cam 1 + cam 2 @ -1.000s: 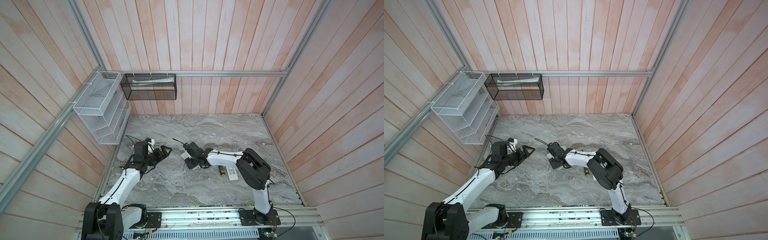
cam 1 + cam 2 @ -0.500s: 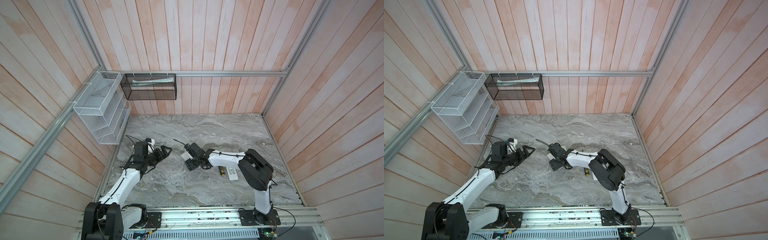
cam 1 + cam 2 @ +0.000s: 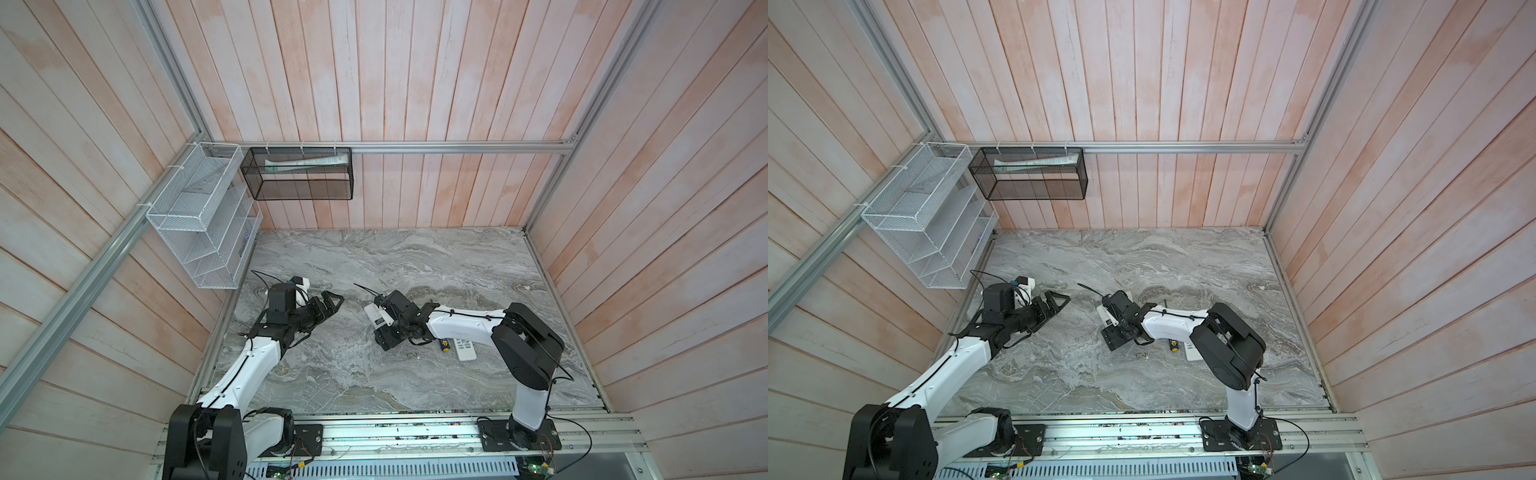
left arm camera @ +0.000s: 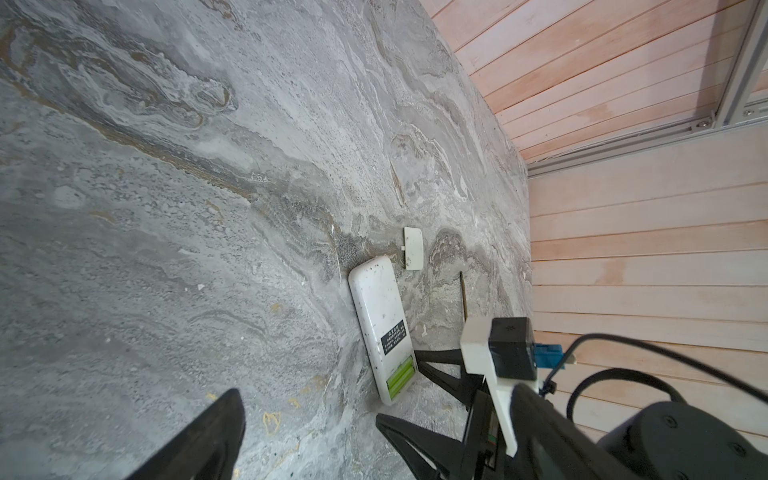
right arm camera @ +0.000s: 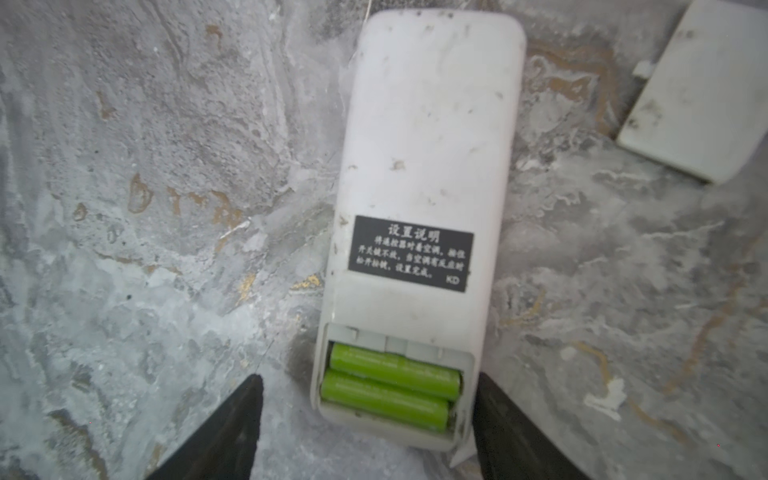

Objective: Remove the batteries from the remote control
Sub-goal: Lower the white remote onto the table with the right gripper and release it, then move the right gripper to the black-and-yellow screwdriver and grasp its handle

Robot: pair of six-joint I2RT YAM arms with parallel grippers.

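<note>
A grey marbled worktop (image 3: 415, 266) floors a wood-panelled cell. A white mesh rack (image 3: 195, 216) hangs on the left wall and a black mesh basket (image 3: 299, 183) on the back wall. The left end effector (image 3: 328, 309) is held above the surface near the worktop's left edge, jaws spread wide and empty. The right end effector (image 5: 368, 378), about the middle of the worktop, stands open astride the battery end of a white remote control (image 5: 428, 145). One finger is clear of the casing and the other just beside it; whether that one touches cannot be told. The remote lies face down, label up. A second remote (image 3: 465, 350) rests right of the middle, with a black-and-yellow screwdriver (image 3: 444, 345) just beside it. The detached battery cover (image 5: 698, 91) lies near the first remote's far end. Two lime-green batteries (image 5: 395, 382) sit side by side in the open compartment, between the right end effector's fingers.
</note>
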